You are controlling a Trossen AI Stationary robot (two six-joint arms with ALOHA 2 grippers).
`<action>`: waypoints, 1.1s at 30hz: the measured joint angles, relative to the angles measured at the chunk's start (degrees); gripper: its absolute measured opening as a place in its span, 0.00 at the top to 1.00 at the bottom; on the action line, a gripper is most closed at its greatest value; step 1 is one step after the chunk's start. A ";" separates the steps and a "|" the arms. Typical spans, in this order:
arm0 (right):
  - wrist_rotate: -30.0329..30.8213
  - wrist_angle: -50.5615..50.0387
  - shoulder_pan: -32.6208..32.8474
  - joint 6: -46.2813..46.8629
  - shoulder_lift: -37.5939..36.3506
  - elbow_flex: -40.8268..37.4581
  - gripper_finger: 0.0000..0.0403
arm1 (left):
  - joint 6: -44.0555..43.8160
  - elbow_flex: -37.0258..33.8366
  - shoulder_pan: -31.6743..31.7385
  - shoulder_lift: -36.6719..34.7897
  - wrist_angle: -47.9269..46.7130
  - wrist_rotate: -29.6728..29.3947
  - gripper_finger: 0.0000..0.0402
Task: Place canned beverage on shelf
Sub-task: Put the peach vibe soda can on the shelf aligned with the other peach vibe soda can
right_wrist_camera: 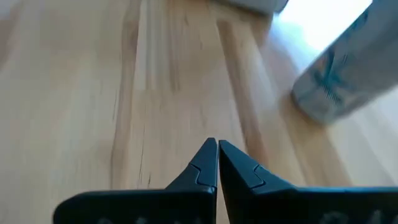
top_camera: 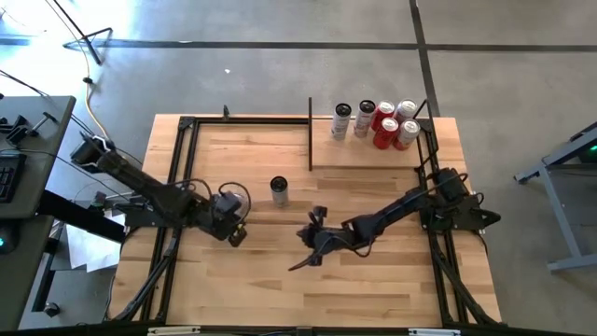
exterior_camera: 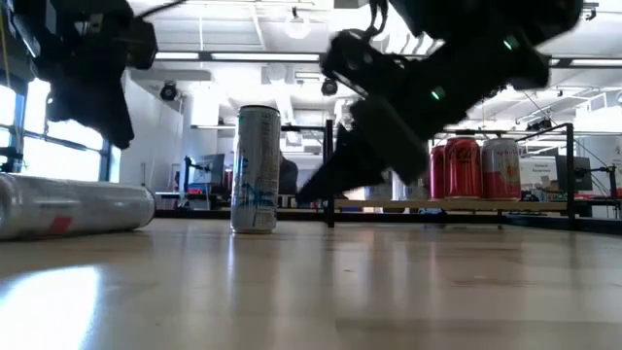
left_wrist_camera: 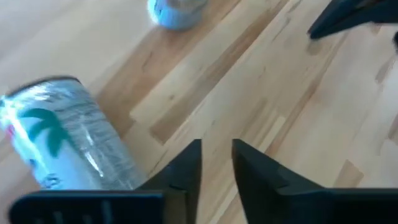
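Two loose cans sit on the surface point(top_camera: 373, 280): one tall slim silver can point(top_camera: 279, 189) upright mid-surface, one lying can point(left_wrist_camera: 68, 137) just beside the left gripper point(top_camera: 237, 235), whose tips are slightly parted w/ nothing between. Right gripper point(top_camera: 300, 264) is pressed together, empty, near the upright can. Shelf point(top_camera: 322, 149) is at the far right corner, six cans already on it. Expect thin, smooth, dentable walls, likely slippery; you'd best pinch mid-body across the width, gently.
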 joint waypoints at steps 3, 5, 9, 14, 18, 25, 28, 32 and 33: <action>0.02 2.42 0.84 2.32 0.06 -2.48 1.00 | 0.03 0.00 2.54 0.00 -0.22 4.86 0.70; 0.12 2.78 1.48 3.32 0.06 -3.36 1.00 | 0.74 0.08 4.23 0.01 -0.34 7.75 0.63; 1.02 2.99 2.57 3.67 0.06 -4.01 1.00 | 4.51 4.74 7.02 0.06 -8.16 8.91 0.51; 1.30 2.79 3.13 3.56 0.06 -4.01 1.00 | 6.35 12.90 10.92 0.90 -25.66 4.44 0.44; 1.23 2.64 3.11 3.60 0.06 -4.01 1.00 | 3.93 13.19 16.18 1.02 -32.38 8.12 0.39; 0.67 2.82 3.11 3.56 0.04 -4.01 1.00 | 10.52 9.12 25.91 1.12 -30.33 14.07 0.27; 0.51 2.80 3.11 3.58 0.04 -4.01 1.00 | 10.96 6.53 28.49 1.08 -28.90 18.91 0.23; 0.49 2.83 3.11 3.49 0.03 -4.01 1.00 | 9.79 2.24 29.88 1.10 -25.74 21.17 0.20; 0.49 2.81 3.11 3.47 0.03 -4.01 1.00 | 9.64 1.17 30.08 1.08 -24.04 21.22 0.20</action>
